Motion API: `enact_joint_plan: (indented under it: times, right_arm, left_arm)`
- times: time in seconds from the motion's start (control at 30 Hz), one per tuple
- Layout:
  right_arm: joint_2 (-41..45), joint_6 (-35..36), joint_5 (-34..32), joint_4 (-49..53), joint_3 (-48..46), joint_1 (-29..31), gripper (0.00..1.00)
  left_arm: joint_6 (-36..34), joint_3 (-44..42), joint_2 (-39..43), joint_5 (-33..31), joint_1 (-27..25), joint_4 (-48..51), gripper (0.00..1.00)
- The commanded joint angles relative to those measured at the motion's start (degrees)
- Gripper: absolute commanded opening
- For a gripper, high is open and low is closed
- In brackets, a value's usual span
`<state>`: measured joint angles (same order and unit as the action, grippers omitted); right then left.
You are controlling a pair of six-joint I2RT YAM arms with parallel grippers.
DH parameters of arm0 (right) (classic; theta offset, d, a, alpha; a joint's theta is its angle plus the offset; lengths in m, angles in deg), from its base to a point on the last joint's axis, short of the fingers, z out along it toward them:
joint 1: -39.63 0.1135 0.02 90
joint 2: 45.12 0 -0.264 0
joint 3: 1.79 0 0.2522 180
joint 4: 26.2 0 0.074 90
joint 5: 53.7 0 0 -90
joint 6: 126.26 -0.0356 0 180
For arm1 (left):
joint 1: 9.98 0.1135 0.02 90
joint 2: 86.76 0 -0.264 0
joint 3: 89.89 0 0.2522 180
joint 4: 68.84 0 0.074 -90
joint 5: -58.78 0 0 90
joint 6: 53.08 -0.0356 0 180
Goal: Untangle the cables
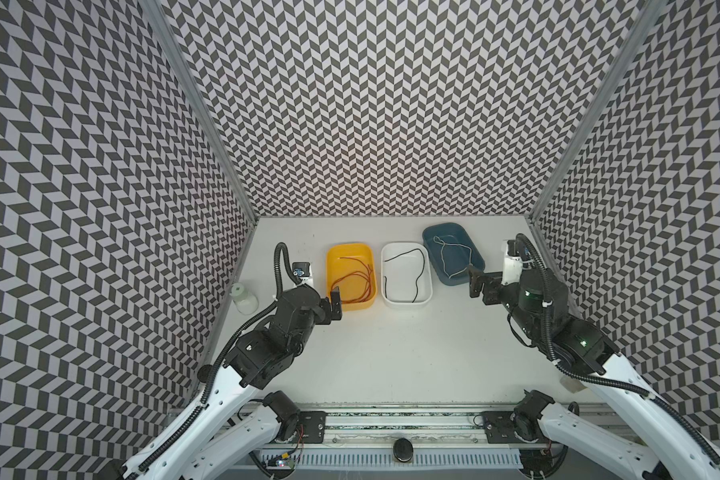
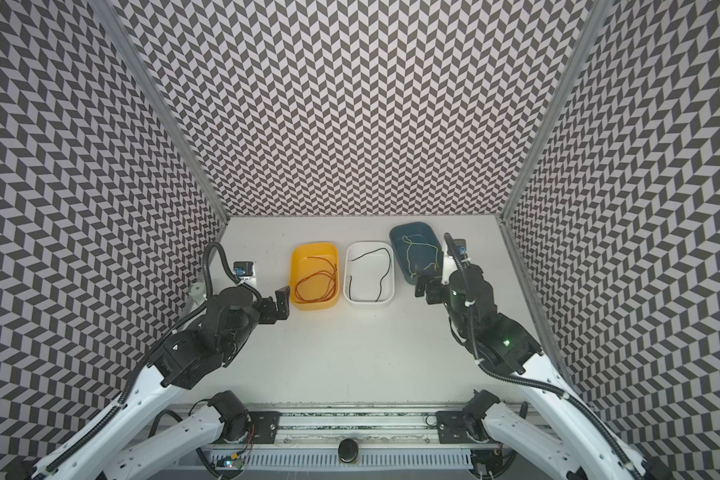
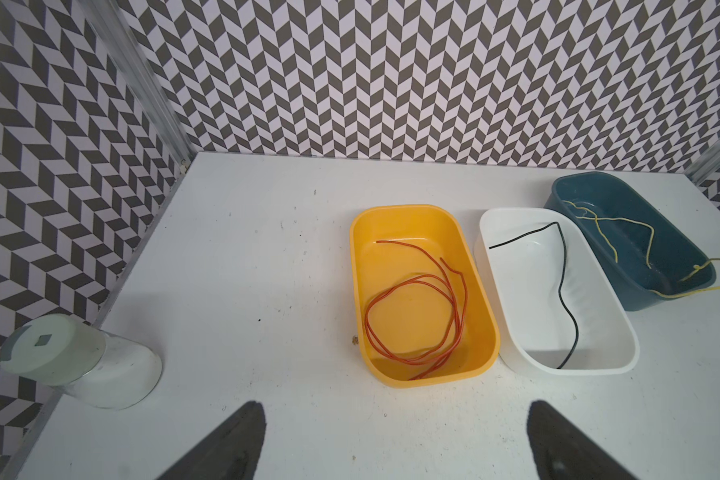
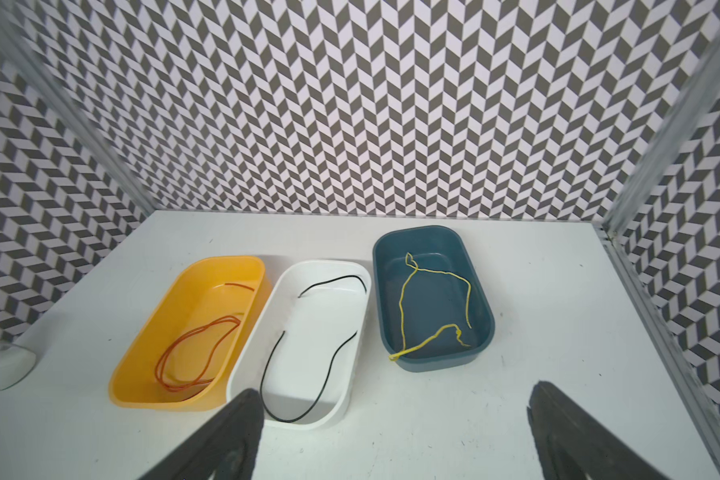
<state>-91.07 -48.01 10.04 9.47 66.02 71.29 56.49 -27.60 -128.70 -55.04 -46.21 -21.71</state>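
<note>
Red cable (image 3: 417,281): thin, coiled in a few loose overlapping loops, flat on the floor of the yellow tray (image 3: 352,249), one end straying toward the far wall. Black cable (image 3: 561,286): single thin strand in the white tray (image 3: 485,245), curving in a wide open loop, ends apart. Pale yellow cable (image 4: 400,316): in the blue tray (image 4: 491,324), bent into an irregular kinked loop, one stretch draped over the near rim and hanging outside. Each apart from the others.

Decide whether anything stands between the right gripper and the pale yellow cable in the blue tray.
Nothing visible does. The open right gripper faces the dark blue plastic tray across the white table, and the thin pale yellow cable hangs over its near rim.
</note>
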Motion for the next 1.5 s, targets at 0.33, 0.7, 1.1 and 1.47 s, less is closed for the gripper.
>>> enact_joint_plan:
  times: [0.33,0.7,1.1,1.47]
  right_arm:
    - [10.35,5.2,-14.19,-19.05,-20.59,-3.52,0.99]
    - [6.93,5.92,-15.66,-28.51,-26.51,-9.87,0.99]
    - [-9.71,9.42,-15.14,-37.07,-26.15,-16.91,0.99]
    - [-22.73,6.69,-10.26,-48.39,-27.06,-19.53,0.99]
  left_arm:
    - [1.43,-1.58,-1.01,-5.82,-0.31,-1.69,1.0]
    - [3.59,-5.8,0.88,-9.75,-0.33,-5.2,1.0]
    - [3.48,-6.33,-2.88,-12.31,-0.14,-6.05,1.0]
    - [3.29,-7.51,-3.13,-13.49,0.1,-6.99,1.0]
